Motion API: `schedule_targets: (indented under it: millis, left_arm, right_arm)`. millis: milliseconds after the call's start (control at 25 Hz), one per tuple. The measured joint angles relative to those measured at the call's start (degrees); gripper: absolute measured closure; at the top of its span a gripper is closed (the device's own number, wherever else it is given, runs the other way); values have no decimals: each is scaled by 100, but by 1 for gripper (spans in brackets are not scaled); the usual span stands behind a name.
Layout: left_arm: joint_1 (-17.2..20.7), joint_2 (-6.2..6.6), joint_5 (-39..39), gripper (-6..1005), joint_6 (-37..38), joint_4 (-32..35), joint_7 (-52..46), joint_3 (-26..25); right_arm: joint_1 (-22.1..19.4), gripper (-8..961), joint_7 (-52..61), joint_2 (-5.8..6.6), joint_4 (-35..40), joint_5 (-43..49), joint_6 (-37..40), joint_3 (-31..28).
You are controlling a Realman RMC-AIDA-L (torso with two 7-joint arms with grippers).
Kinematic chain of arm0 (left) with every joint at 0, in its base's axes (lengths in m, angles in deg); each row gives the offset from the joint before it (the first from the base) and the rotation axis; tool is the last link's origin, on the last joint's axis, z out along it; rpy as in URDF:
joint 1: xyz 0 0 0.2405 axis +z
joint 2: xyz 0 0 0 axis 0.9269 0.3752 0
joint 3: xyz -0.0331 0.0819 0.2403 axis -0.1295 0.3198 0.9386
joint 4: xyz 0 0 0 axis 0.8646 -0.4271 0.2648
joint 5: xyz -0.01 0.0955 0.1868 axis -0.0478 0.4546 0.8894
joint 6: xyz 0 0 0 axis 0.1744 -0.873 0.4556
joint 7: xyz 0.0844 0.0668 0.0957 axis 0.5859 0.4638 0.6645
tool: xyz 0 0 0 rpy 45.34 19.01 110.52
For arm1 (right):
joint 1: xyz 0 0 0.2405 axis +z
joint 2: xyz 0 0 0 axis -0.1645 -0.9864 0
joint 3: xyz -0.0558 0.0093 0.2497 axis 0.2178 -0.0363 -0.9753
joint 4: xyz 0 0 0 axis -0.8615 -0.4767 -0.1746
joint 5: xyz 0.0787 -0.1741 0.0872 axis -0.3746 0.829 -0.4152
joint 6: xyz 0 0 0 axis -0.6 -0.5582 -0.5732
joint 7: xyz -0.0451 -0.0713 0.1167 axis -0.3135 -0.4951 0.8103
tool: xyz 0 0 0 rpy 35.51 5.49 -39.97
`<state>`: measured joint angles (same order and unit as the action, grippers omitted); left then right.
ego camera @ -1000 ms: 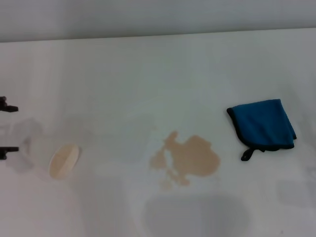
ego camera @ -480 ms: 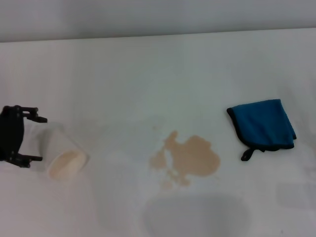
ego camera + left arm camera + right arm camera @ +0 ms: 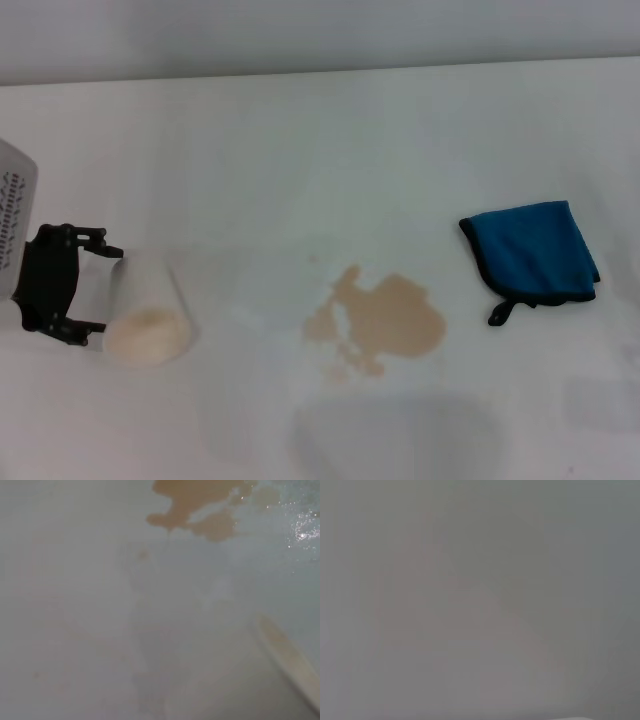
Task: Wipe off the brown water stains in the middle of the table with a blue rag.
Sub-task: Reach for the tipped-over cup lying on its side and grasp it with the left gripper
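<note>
The brown water stains point(image 3: 380, 320) lie as a tan blotch in the middle of the white table point(image 3: 300, 150). In the left wrist view the stains point(image 3: 200, 495) show at one edge. The blue rag point(image 3: 535, 250), with black edging and a short loop tag point(image 3: 500, 313), lies folded to the right of the stains, with nothing touching it. My left gripper point(image 3: 102, 284) is at the table's left side, its black fingers point(image 3: 88, 236) open at a white paper cup point(image 3: 148, 310) that lies tilted, mouth toward me. The right gripper is out of view.
The cup's rim point(image 3: 290, 662) shows in the left wrist view. A stretch of bare table separates the cup from the stains. The right wrist view shows only a plain pale surface. The table's far edge point(image 3: 320, 70) runs along the back.
My left gripper has come in from the left edge, pushing the paper cup rightward toward the stains. The rag and the stains have not moved.
</note>
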<state>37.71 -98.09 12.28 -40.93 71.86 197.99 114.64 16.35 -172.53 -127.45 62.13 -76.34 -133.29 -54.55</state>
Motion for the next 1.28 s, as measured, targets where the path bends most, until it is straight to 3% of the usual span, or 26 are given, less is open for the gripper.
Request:
schedule_targets:
  millis: [1280]
  left_arm:
    - [-293, -1, -100, 124, 272, 46, 230, 119]
  right_arm:
    - [17, 126, 0, 0, -41, 0, 35, 0]
